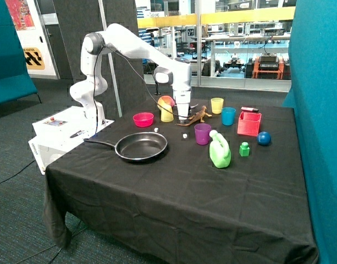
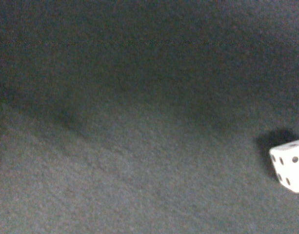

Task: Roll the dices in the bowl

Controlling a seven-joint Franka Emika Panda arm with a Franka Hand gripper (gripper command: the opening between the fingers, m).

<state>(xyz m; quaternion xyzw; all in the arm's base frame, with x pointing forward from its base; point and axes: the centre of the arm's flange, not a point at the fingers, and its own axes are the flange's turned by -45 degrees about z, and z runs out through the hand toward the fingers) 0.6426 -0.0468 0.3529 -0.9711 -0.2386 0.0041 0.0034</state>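
Note:
The magenta-pink bowl (image 1: 143, 119) stands on the black cloth behind the frying pan, and I see nothing in it. One white die (image 1: 156, 130) lies on the cloth between the bowl and the pan. The other die (image 1: 184, 135) lies just in front of the gripper (image 1: 183, 120), beside the purple cup. The gripper hangs low over the cloth, a little behind this die and apart from it. In the wrist view only black cloth shows, with a die (image 2: 290, 165) at the picture's edge, dark pips visible.
A black frying pan (image 1: 141, 146) lies in front. A purple cup (image 1: 202, 133), a toy dinosaur (image 1: 198, 116), a yellow cup with an orange ball (image 1: 166, 109) behind it, a blue cup (image 1: 228, 116), a green bottle (image 1: 219, 151), a green block (image 1: 244, 149) and a red box (image 1: 249, 123) stand nearby.

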